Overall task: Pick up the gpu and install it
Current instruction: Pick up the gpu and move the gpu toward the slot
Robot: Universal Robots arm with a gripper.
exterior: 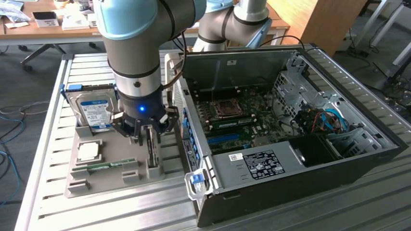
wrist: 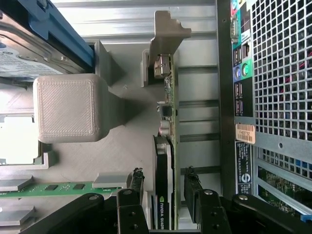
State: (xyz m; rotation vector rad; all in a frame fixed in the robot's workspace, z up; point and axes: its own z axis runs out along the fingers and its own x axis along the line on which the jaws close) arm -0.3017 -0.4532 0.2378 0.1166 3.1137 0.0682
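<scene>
Straddling thin green-board gpu (wrist: 166, 156) with dark cooler; black two-finger gripper (wrist: 164, 174) partly open, not yet clamping.
Standing on edge just beside open black computer case (exterior: 359, 144); centring fingers (wrist: 138, 183) on cooler and board before squeezing, likely safest.

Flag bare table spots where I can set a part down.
Free: table slats between the grey tray and the near edge; slats beyond the hard drive. Crowded: the right end of the grey tray, where the open gripper straddles the gpu.
</scene>
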